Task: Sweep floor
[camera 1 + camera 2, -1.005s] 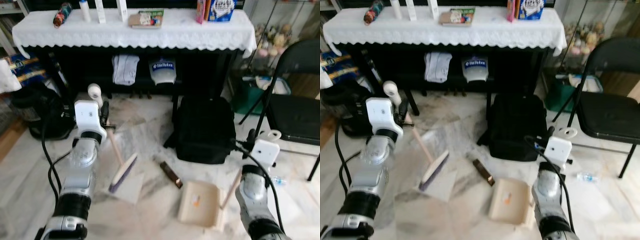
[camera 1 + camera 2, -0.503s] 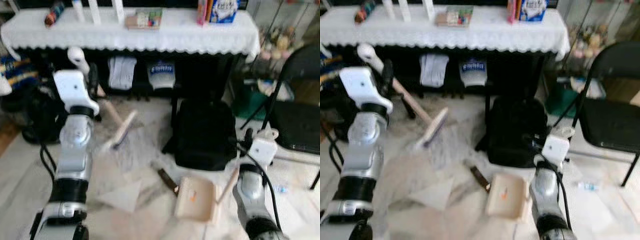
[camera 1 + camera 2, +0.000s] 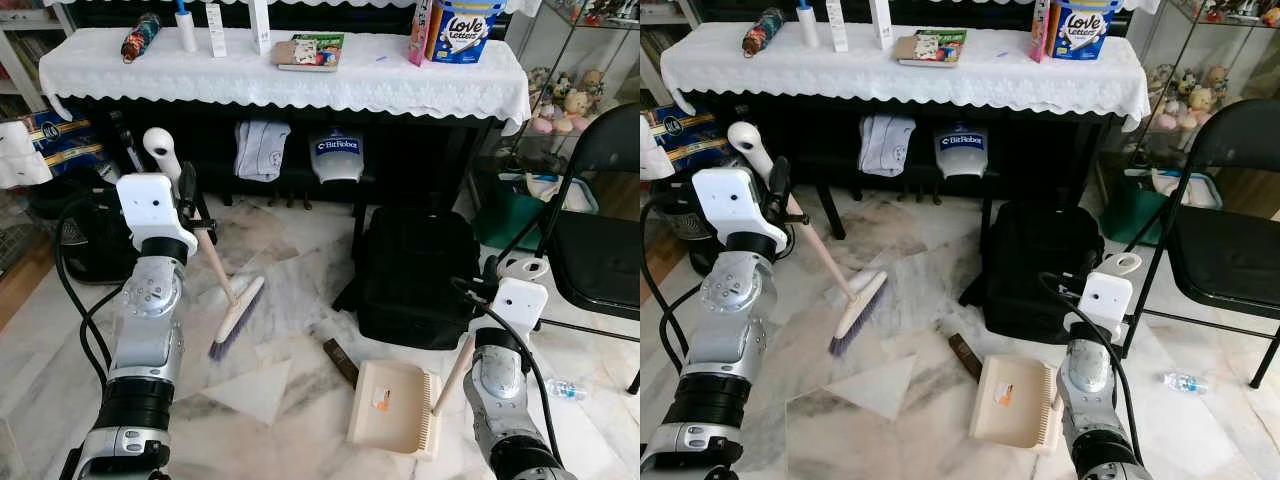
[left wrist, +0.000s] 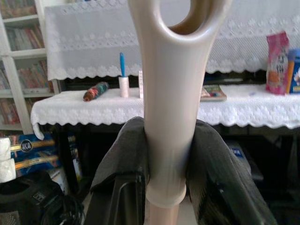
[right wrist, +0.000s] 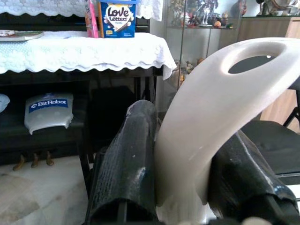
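1. brush [image 3: 236,316] sits bristles-down on the marble floor [image 3: 300,420], its handle clamped in our left gripper [image 4: 164,176]; dustpan [image 3: 392,405] lies flat near the backpack [image 3: 420,265], its handle pinched by our right gripper [image 5: 180,180].
2. debris: a dark bar [image 3: 341,361] lies between brush and dustpan, just beside the pan's far left corner; the small orange patch in the pan is a sticker.
3. risk: we judge the pan mouth is turned toward the bar, but a stroke could push it past the pan or under the backpack.
4. risk: the brush leans steeply; a hard pull could lift the bristles over the bar.
5. views: wrist cameras show the fingers hugging both handles; head views instead give the floor layout.
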`<state>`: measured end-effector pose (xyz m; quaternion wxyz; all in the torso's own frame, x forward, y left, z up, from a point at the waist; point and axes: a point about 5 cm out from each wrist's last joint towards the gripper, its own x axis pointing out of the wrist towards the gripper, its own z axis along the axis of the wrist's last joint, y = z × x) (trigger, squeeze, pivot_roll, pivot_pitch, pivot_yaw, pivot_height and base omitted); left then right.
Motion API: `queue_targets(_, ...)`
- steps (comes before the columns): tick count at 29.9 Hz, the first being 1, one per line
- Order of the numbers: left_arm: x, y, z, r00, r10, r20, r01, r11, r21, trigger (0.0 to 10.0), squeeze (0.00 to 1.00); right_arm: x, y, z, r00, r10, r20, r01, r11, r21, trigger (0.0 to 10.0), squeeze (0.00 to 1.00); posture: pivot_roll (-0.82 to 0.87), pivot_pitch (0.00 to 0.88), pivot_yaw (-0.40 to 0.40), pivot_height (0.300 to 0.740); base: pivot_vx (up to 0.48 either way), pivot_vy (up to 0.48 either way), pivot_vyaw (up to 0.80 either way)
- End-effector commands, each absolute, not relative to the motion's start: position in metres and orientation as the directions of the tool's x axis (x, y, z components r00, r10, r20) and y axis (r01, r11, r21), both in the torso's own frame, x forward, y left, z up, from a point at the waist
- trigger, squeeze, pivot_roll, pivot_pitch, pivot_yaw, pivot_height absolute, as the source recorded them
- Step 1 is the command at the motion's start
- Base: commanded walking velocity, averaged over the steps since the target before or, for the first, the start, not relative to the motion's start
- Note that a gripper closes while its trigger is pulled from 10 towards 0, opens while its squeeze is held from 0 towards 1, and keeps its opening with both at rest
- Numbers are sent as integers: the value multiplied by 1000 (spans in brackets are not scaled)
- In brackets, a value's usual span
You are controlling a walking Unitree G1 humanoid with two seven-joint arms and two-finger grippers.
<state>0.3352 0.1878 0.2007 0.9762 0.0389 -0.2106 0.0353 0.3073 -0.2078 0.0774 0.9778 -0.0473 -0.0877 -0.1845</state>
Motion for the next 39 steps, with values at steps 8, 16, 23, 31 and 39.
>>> queue_targets(8, 328, 193, 184, 923, 56, 382, -102, 990, 101, 10000, 0, 307, -214, 88, 902, -356, 242, 381, 923, -61, 10000, 0, 55, 86, 2, 740, 0, 0, 0)
queue_targets(16, 325, 194, 176, 930, 51, 364, -103, 987, 126, 10000, 0, 308, -216, 93, 900, -349, 262, 378, 924, -64, 10000, 0, 52, 74, 0, 740, 220, 0, 0)
queue_targets(23, 326, 194, 176, 929, 48, 367, -107, 984, 142, 10000, 0, 308, -214, 93, 902, -341, 265, 370, 927, -63, 10000, 0, 53, 63, 0, 740, 272, 0, 0)
queue_targets(31, 327, 193, 179, 925, 35, 378, -99, 983, 153, 10000, 0, 307, -212, 92, 905, -339, 258, 365, 929, -61, 10000, 0, 55, 58, 2, 740, 280, 0, 0)
queue_targets(39, 329, 192, 181, 923, 37, 383, -101, 984, 149, 10000, 0, 306, -213, 91, 904, -345, 252, 370, 927, -60, 10000, 0, 56, 73, 2, 740, 61, 0, 0)
